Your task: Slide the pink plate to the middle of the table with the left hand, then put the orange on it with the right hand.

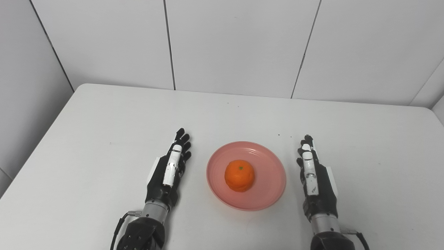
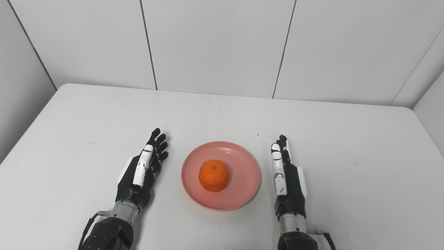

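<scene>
A pink plate (image 1: 269,175) lies on the white table (image 1: 104,139) near its front middle. An orange (image 1: 239,175) sits in the plate's centre. My left hand (image 1: 170,172) rests edge-on on the table just left of the plate, fingers straight and pointing away, open and empty, not touching the plate. My right hand (image 1: 314,177) rests edge-on just right of the plate, fingers straight, open and empty, also apart from it. In the right eye view the plate (image 2: 242,173), the orange (image 2: 213,180), the left hand (image 2: 140,173) and the right hand (image 2: 288,178) stand the same way.
The white table runs back to a white panelled wall (image 1: 236,45). Its left edge and back right corner are in view. A few small dark specks (image 1: 279,134) lie on the table behind the plate.
</scene>
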Controlling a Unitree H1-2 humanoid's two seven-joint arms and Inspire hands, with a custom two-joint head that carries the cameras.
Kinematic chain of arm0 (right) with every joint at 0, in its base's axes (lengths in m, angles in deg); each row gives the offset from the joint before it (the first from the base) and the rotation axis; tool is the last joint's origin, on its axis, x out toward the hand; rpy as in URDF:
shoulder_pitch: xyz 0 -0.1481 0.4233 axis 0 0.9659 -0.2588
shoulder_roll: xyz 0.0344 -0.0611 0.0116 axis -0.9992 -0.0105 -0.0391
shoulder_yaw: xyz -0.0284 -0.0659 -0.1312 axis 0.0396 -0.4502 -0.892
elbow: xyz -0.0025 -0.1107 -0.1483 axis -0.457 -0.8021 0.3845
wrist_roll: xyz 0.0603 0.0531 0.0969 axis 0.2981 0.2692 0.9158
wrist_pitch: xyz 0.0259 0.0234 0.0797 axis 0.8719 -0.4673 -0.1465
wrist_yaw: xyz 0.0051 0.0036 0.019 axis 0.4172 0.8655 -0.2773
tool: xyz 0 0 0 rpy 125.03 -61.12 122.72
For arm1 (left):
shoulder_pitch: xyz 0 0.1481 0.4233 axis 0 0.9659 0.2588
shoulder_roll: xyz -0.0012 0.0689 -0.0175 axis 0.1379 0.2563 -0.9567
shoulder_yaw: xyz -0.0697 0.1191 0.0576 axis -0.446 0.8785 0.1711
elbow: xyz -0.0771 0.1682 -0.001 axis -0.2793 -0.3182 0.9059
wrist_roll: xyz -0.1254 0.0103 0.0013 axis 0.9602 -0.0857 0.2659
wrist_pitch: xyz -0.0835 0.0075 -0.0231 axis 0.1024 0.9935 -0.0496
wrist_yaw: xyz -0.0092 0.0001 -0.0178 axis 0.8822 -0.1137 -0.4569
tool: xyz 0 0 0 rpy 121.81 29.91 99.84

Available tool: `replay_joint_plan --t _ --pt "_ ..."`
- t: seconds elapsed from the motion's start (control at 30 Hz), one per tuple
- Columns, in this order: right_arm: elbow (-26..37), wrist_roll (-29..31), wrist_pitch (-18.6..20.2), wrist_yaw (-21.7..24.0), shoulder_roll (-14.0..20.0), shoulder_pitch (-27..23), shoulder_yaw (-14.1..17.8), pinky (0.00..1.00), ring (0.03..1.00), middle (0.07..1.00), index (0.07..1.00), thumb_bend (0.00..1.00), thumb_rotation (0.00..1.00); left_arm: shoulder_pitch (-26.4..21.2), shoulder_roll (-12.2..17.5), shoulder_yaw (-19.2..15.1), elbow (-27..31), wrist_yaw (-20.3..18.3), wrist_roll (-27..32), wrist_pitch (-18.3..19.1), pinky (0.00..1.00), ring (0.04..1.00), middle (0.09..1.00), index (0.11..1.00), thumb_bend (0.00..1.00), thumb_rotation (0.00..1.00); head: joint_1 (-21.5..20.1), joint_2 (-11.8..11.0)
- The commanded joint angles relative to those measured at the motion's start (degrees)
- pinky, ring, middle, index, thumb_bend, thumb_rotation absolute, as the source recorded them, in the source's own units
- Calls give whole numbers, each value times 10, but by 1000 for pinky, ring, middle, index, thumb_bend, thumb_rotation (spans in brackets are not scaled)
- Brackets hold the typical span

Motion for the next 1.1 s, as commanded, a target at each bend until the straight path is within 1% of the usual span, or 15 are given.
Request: replay_joint_plan --t 0.0,0.23,0.3,0.4,0.47,0.5,0.67,0.7,0.87,1.07 --pt "8 6 -24 -1 -4 -16 -4 1000 1000 1000 1000 239 1000 -15 -7 3 17 0 0 -8 1000 1000 1000 1000 385 1000 -1 0" --pt "12 -1 -12 -5 2 -17 -5 992 1000 1000 1000 235 1000 -14 -11 1 18 1 2 -10 1000 1000 1000 1000 382 1000 2 -1" --pt "15 -2 -16 -5 1 -15 -7 995 999 1000 1000 226 1000 -12 -12 0 20 1 4 -8 1000 1000 1000 1000 381 1000 6 -4" --pt "16 5 -21 -5 -2 -11 -6 1000 999 1000 1000 218 1000 -8 -10 0 24 -3 7 -8 1000 1000 1000 1000 384 1000 9 -1" --pt "15 7 -19 -5 -3 -11 -6 1000 1000 1000 1000 227 1000 -8 -9 -2 26 -3 9 -5 1000 1000 1000 1000 383 1000 8 -4" --pt "13 7 -17 -5 -3 -12 -6 1000 1000 1000 1000 231 1000 -11 -8 -3 23 -3 9 -5 1000 1000 1000 1000 382 1000 8 -11" --pt "14 24 -6 -8 -10 -16 2 1000 1000 1000 1000 235 1000 -14 -8 -1 12 -6 11 -6 1000 1000 1000 1000 398 1000 4 -9" --pt "13 25 -6 -8 -9 -16 2 1000 1000 1000 1000 238 1000 -14 -8 0 10 -7 12 -6 1000 1000 1000 1000 398 1000 7 -12" --pt "17 13 1 -10 -7 -19 -5 1000 1000 1000 1000 226 1000 -14 -4 1 10 -7 6 -9 1000 1000 1000 1000 391 1000 10 -12" --pt "16 19 2 -16 -17 -18 -3 1000 1000 1000 1000 226 1000 -14 -1 3 17 -9 8 -2 1000 1000 1000 1000 395 1000 11 -15"
